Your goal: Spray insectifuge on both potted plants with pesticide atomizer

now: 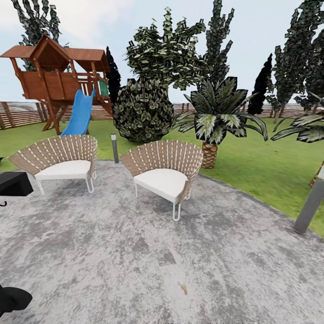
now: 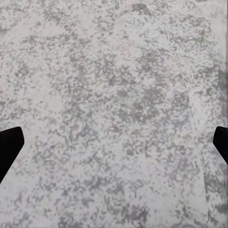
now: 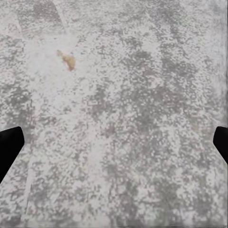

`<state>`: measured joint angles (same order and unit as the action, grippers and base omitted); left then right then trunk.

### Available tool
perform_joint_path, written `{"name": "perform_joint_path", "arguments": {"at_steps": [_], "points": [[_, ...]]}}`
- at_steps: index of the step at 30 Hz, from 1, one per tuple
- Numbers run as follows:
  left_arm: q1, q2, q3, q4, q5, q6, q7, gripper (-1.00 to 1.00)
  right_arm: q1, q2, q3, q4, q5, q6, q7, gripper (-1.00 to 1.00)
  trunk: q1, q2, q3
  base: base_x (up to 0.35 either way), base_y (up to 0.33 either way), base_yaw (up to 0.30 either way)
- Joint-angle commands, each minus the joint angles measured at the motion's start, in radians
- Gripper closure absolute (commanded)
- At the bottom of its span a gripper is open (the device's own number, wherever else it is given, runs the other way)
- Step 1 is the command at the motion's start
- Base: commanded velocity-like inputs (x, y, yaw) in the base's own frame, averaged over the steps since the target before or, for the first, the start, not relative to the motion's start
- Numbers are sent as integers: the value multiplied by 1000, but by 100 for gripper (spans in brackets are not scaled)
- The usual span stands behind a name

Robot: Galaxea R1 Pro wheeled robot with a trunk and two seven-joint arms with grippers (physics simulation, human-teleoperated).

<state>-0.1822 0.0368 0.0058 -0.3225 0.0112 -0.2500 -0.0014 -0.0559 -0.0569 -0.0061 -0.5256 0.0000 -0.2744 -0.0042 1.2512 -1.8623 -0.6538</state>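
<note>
I'm on the grey mottled patio [image 1: 135, 270], in transit, no atomizer and no small potted plants anywhere I can see, so the task's things must lie somewhere else in the garden [image 1: 252, 166]; where, I can't tell from here. Ahead: two woven slat-back chairs with white cushions, the left chair [image 1: 60, 159] and the right chair [image 1: 164, 173], set near each other and angled outward on the paving, my guess a seating corner, not in my way if I go round. A short path light [image 1: 114, 147] stands between them at the patio's edge, and a grey post [image 1: 310, 204] leans in at the right. Beyond is lawn, a round dark bush [image 1: 143, 110], a palm-like plant with scaly trunk [image 1: 216, 121], tall trees, a wooden playhouse [image 1: 58, 74] with a blue slide [image 1: 81, 114], and the slatted fence [image 1: 22, 114] behind. Something black [image 1: 13, 183] sits at the left edge, cut off, can't say what. Both arms seem held low and pointed at the ground, likely just a carrying pose for driving. Left gripper [image 2: 114, 142]: dark fingertips [image 2: 9, 147] at the frame's two sides, spread wide, bare paving between, holding nothing, touching nothing. Right gripper [image 3: 114, 142]: same, tips [image 3: 9, 147] far apart, nothing held, paving below with a small yellow-brown speck [image 3: 67, 60], maybe a leaf.
</note>
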Motion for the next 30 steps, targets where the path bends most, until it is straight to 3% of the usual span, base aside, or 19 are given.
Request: {"name": "perform_joint_path", "arguments": {"at_steps": [1, 30], "points": [[0, 0, 0, 0, 1, -3, 0, -100, -1, 0, 0, 1, 0, -3, 0, -100, 4, -8, -4, 0, 0, -268], [0, 0, 0, 0, 0, -3, 0, -100, -1, 0, -2, 1, 0, -3, 0, -100, 115, -211, -95, 0, 0, -268]]}}
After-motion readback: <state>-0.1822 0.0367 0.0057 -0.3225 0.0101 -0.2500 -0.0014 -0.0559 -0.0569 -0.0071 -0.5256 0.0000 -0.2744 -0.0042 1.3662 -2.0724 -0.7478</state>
